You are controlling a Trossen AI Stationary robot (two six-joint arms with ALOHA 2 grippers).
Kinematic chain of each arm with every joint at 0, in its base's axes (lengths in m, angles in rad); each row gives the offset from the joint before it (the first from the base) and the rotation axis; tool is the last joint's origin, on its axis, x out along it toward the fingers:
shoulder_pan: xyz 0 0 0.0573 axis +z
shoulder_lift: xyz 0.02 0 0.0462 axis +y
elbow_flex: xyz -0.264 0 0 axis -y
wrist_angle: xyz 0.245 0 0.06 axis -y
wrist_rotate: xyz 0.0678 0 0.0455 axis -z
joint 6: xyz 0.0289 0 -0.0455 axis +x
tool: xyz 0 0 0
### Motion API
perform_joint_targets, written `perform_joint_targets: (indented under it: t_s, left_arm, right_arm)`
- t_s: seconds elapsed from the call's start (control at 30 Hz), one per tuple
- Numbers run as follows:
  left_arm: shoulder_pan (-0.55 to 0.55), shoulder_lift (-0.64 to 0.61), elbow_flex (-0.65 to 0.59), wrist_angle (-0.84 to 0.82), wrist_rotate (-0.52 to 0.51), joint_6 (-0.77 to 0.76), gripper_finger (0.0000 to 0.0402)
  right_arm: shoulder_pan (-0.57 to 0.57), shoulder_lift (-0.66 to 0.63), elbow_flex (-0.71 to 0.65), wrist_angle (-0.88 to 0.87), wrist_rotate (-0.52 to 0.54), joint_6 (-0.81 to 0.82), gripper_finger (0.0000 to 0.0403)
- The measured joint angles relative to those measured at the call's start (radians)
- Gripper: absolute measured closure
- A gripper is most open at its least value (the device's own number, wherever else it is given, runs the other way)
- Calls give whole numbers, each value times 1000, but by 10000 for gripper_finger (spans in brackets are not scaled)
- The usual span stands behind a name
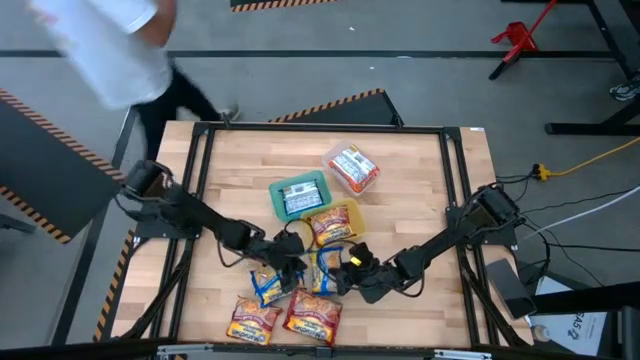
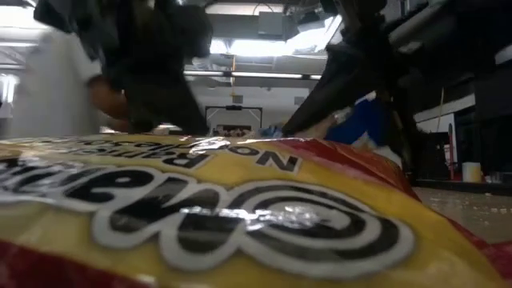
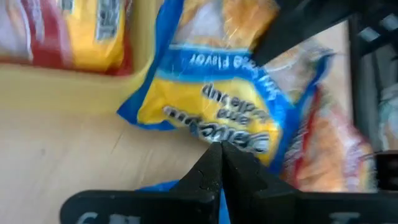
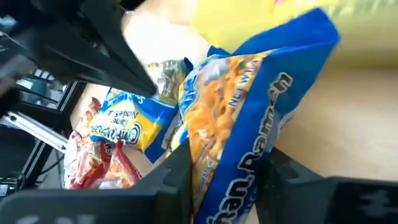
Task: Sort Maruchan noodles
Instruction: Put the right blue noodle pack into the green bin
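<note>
Pale butcher-block planks make up the table, framed by a black metal rig, with a person in a white top blurred at its far left corner. Three shallow containers sit near the middle: a clear one holding an orange-red packet, a teal one with a packet inside, and just beside that a yellow one with an orange-red packet in it. Nearer the front edge lie the loose Maruchan noodles — two orange-red packets side by side at the front, and a blue-and-yellow packet just behind them. The right gripper reaches in from the right, its fingers clamped on a second blue packet, which stands tilted between them, lifted at one end, close to the yellow container's near edge. The left gripper comes in from the left with its jaws pressed together on nothing, its tips hanging just over the blue-and-yellow packet on the wood. From table height, one orange-red packet fills about the lower half of the low view — its bold lettering upside down — with both dark arms rising behind it.
</note>
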Motion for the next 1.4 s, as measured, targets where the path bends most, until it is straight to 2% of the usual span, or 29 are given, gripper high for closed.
perform_joint_targets:
  t_s: [0.27,0.43,0.57,0.7,0.87,1.03,1.23,1.33,1.4]
  left_arm:
    - [-20,-222,1,-133,2,24,396]
    - [-33,-351,1,-184,-10,27,396]
    - [-46,-440,2,-201,-47,67,396]
    - [-55,-522,1,-217,-121,117,399]
    - [-68,-599,1,-225,-284,161,398]
    - [-90,-638,1,-226,-402,212,400]
    - [-96,-645,1,-226,-452,220,397]
    - [-96,-645,1,-227,-449,220,400]
    - [-96,-645,1,-227,-449,220,400]
  right_arm:
    - [0,-157,0,-112,8,-110,314]
    - [-12,-246,1,-120,57,-190,314]
    - [-67,-309,5,-117,144,-324,314]
    - [-187,-319,10,-113,200,-443,314]
    - [-336,-261,41,2,243,-513,314]
    - [-398,-152,47,218,273,-506,314]
    - [-399,-11,70,282,407,-305,314]
    - [-399,34,104,280,435,-279,314]
    - [-401,65,139,277,418,-292,314]
